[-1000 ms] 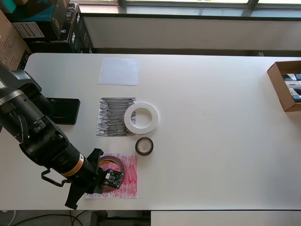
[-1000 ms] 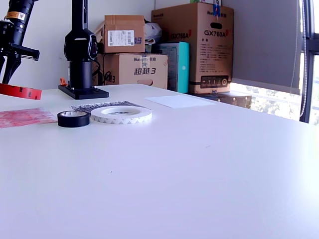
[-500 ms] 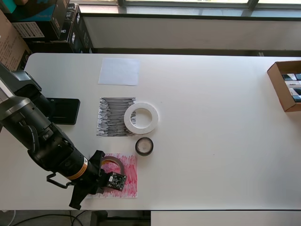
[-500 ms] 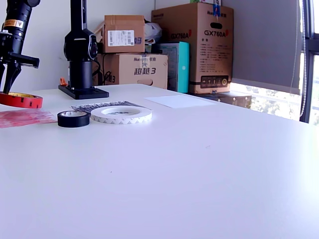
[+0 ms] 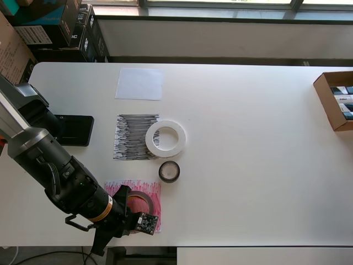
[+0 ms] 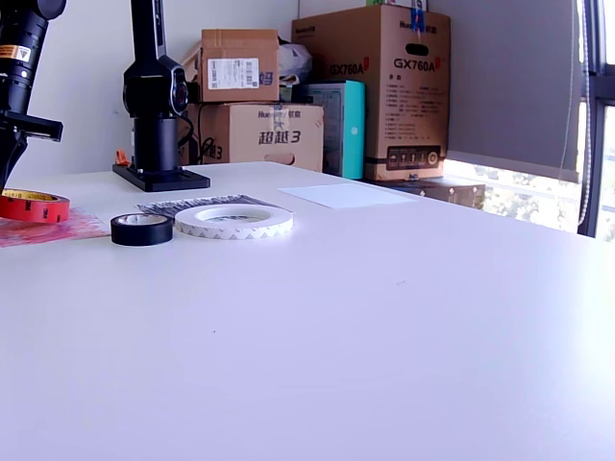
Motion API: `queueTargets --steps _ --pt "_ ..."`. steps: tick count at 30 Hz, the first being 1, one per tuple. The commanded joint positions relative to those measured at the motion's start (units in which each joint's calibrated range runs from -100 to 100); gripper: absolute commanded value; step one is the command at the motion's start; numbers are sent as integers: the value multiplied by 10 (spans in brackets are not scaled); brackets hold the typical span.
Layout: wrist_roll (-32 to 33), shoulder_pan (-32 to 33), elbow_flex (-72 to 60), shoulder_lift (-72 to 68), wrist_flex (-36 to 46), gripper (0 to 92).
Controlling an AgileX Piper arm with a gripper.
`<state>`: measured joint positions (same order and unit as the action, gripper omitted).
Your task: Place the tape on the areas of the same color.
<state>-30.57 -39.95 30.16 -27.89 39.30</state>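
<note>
The dark red roll (image 5: 142, 197) rests on the scribbled red sheet (image 5: 116, 187) near the table's front edge. My gripper (image 5: 132, 212) is over it and shut on it, with the fingers mostly hidden under the wrist. In the exterior view the red roll (image 6: 34, 206) lies on the red sheet (image 6: 58, 229) at the far left, with the gripper (image 6: 8, 178) cut off by the frame edge. The white ring (image 5: 151, 138) (image 6: 279, 224) overlaps the right edge of the scribbled black sheet (image 5: 129, 138) (image 6: 163, 205). The black roll (image 5: 161, 171) (image 6: 141, 230) sits on bare table. The white sheet (image 5: 139, 84) (image 6: 341, 195) is bare.
The arm's black base (image 5: 71, 130) (image 6: 159, 178) stands at the overhead view's left. An open cardboard box (image 5: 333, 99) sits at the table's right edge. Stacked cartons (image 6: 384, 91) stand behind the table. The red sheet lies close to the front table edge (image 5: 220, 246).
My gripper has moved toward the front edge and lowered the dark red roll from above the table down onto the red sheet. The other rolls have not moved.
</note>
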Motion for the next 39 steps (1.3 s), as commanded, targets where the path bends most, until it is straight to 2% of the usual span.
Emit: queueTargets --steps 1,39 --pt "-4 1 9 6 0 1" --pt "-17 18 46 14 0 5"
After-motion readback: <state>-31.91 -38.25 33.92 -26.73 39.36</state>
